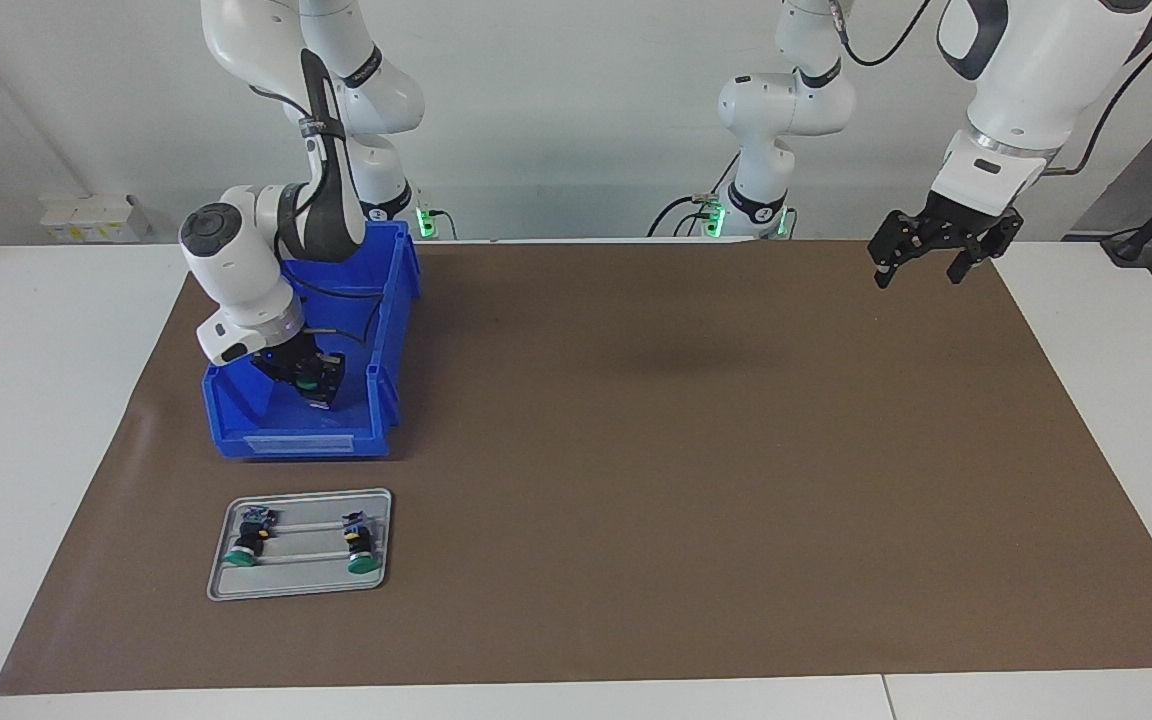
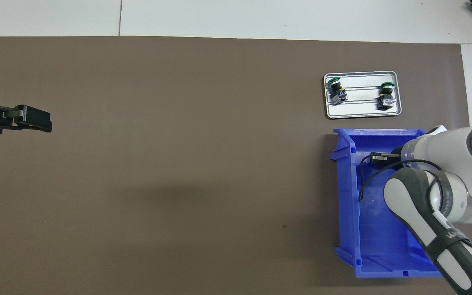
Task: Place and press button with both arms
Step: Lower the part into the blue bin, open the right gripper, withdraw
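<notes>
Blue plastic bin (image 1: pixel 391 300) (image 2: pixel 348 196) is seen on the brown mat (image 1: pixel 636 450) (image 2: pixel 178 164), toward the right arm's end of the table. Right gripper (image 1: pixel 314 385) (image 2: pixel 377 159) is lowered inside the bin, at the bin's low-fronted end, farther from the robots. A green-capped button (image 1: pixel 307 381) is seen between its fingers in the facing view; the fingers are opening to let it go. From overhead the button is hidden by the gripper and wrist. The rest of the bin floor that shows is bare blue plastic; part is covered by the right arm (image 1: pixel 236 270) (image 2: pixel 445 196).

Small grey metal tray (image 1: pixel 226 580) (image 2: pixel 395 76) is set just past the bin's low end, farther from the robots than the right gripper. Two push buttons are laid in it on their sides, well apart from each other, green caps pointing away from the robots: one (image 1: pixel 247 543) (image 2: pixel 385 96) at the tray end nearer the table edge, the other (image 1: pixel 359 545) (image 2: pixel 336 89) at the end toward the middle of the table. Both are clear of the gripper.

Left gripper (image 1: pixel 921 268) (image 2: pixel 31 119) is held in the air over the mat at the left arm's end of the table, well apart from bin and tray. Its fingers are spread and nothing is held.
</notes>
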### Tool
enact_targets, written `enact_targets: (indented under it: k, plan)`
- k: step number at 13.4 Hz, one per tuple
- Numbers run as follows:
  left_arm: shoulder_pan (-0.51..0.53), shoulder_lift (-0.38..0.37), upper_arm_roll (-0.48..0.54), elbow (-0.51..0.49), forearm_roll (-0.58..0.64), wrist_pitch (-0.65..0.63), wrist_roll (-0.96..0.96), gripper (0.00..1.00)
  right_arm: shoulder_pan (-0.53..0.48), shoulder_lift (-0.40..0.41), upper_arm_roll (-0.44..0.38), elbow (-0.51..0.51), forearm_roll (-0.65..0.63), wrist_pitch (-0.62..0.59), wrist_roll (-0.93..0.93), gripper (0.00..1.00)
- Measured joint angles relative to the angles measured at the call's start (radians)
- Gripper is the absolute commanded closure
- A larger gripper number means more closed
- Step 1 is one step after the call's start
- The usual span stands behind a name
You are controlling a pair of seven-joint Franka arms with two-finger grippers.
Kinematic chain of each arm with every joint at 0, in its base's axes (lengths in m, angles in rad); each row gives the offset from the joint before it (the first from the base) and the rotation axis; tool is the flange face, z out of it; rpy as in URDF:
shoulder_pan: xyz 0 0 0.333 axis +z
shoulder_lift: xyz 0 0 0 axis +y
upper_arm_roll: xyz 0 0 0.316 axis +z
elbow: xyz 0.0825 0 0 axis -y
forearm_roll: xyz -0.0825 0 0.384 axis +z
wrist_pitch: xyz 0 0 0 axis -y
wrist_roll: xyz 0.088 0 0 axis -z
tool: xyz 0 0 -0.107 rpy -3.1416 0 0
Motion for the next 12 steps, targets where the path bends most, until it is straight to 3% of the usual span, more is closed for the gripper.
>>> enact_targets:
  k: [6, 12]
  plan:
    - [0.000, 0.000, 0.000, 0.000, 0.000, 0.000, 0.000, 0.00, 0.000, -0.008, 0.007, 0.028, 0.002, 0.007, -0.001, 0.01]
    - [0.000, 0.000, 0.000, 0.000, 0.000, 0.000, 0.000, 0.00, -0.002, -0.048, 0.007, 0.286, 0.002, -0.261, -0.001, 0.01]
